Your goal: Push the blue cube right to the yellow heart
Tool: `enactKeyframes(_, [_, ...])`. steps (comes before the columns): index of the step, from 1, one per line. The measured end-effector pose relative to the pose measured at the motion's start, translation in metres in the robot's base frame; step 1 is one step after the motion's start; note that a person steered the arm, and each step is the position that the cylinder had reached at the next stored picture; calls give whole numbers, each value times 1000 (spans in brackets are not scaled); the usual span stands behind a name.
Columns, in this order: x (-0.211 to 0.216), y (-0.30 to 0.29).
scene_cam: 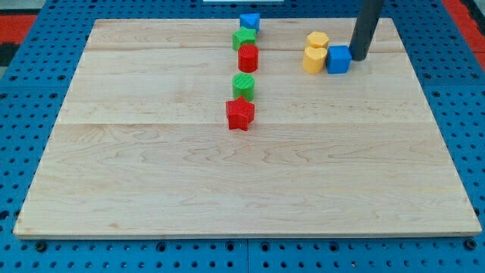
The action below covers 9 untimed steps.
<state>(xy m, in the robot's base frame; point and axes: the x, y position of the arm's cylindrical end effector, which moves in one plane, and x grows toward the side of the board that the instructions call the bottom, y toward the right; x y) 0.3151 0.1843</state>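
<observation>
A blue cube [338, 59] sits near the view's top right and touches the right side of a yellow heart-like block [314, 59]. A second yellow block, hexagonal [317, 40], lies just above the heart. My tip [357, 58] rests at the blue cube's right edge, touching or nearly touching it. The dark rod rises up out of the view's top.
A second blue block [249, 21] sits at the view's top centre, with a green star-like block [243, 38], a red cylinder [248, 58], a green cylinder [243, 86] and a red star [239, 114] in a column below it. The wooden board [151, 189] lies on a blue pegboard [30, 68].
</observation>
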Motion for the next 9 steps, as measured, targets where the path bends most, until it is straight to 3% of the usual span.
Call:
enactKeyframes(1, [12,-22])
enactKeyframes(3, [-20,-25])
enactKeyframes(9, [-33,-98])
